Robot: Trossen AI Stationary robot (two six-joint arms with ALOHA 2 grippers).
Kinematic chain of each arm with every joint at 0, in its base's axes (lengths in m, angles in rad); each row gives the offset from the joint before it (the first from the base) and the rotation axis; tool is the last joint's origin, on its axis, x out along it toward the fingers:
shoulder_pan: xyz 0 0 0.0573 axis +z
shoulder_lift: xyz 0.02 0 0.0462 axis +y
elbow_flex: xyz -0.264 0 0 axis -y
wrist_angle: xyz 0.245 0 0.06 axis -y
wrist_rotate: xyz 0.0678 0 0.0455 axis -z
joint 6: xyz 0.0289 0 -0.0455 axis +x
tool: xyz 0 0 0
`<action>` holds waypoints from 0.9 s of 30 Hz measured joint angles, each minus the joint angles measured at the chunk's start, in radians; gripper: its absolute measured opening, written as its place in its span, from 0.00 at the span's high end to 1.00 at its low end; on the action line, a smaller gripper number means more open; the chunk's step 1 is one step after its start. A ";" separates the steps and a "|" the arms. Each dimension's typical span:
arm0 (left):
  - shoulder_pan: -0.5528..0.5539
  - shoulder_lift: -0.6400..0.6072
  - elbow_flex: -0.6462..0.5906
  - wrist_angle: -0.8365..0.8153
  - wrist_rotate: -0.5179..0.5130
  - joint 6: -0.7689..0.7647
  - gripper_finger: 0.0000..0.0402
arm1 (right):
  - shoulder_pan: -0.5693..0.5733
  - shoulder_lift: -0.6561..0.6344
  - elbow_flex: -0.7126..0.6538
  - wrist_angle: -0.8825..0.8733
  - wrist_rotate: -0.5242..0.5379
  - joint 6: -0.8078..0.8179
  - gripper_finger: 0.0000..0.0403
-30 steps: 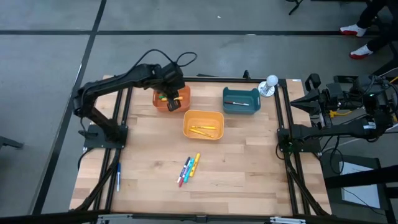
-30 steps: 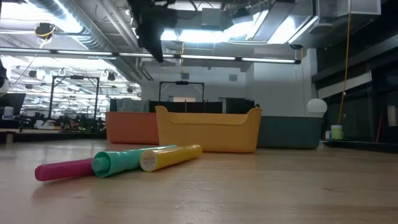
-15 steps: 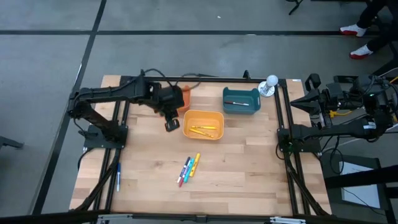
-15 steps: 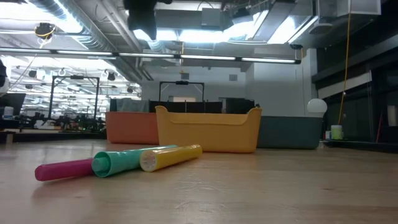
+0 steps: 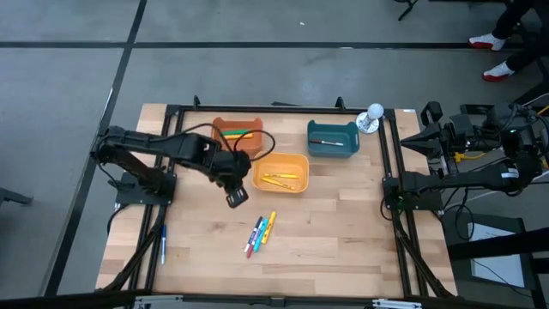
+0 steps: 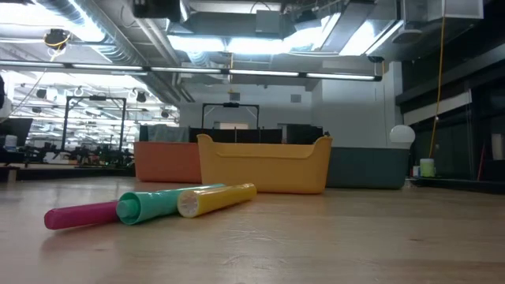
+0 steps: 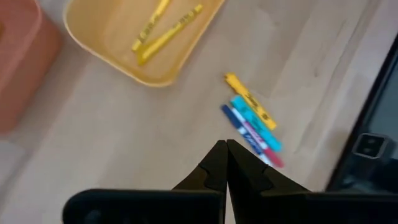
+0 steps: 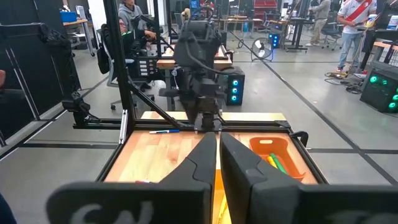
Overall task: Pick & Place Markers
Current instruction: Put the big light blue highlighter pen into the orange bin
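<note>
While the left gripper [image 5: 238,198] hangs over bare wood between the orange bin [image 5: 237,133] and the loose markers [image 5: 261,233], its two dark tapered fingers [image 7: 214,171] are pressed together tip to tip with nothing between them.

Table [image 5: 343,232]: pale butcher-block planks, matte, framed by black metal rails.

Loose markers: a small sheaf of slim cylinders lying nearly parallel on the wood at the table's middle front; yellow, teal, blue and pink barrels. From table height, three show as smooth plastic tubes with round ends: pink [image 6: 81,214], teal [image 6: 162,204], yellow [image 6: 216,199], touching side by side.

Yellow bin [image 5: 280,172]: rounded rectangular plastic tub, smooth walls, holding yellow markers [image 5: 280,179].

Orange bin: same form, behind the yellow one, holding green and yellow markers [image 5: 234,134].

Teal bin [image 5: 333,138]: same form, towards the right rear, with one thin stick [image 5: 326,142] inside.

Blue pen [image 5: 163,244]: lies by the left rail, well apart from the sheaf.

White ball [image 5: 375,111]: at the right rear corner.

Right gripper [image 8: 217,155]: parked off the table's right side, dark angular fingers drawn close with only a thin slit, holding nothing.
</note>
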 joint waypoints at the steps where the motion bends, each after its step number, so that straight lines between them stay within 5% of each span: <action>1: -0.012 0.000 0.000 0.000 0.000 -0.032 1.00 | 0.000 0.000 0.000 0.000 0.000 0.000 0.94; 16: -0.146 0.000 0.000 0.005 -0.066 -0.540 1.00 | 0.000 0.000 0.000 0.000 0.000 0.000 0.94; 27: -0.198 0.001 0.000 0.007 -0.095 -0.566 1.00 | 0.000 0.000 0.000 0.000 0.000 0.000 0.94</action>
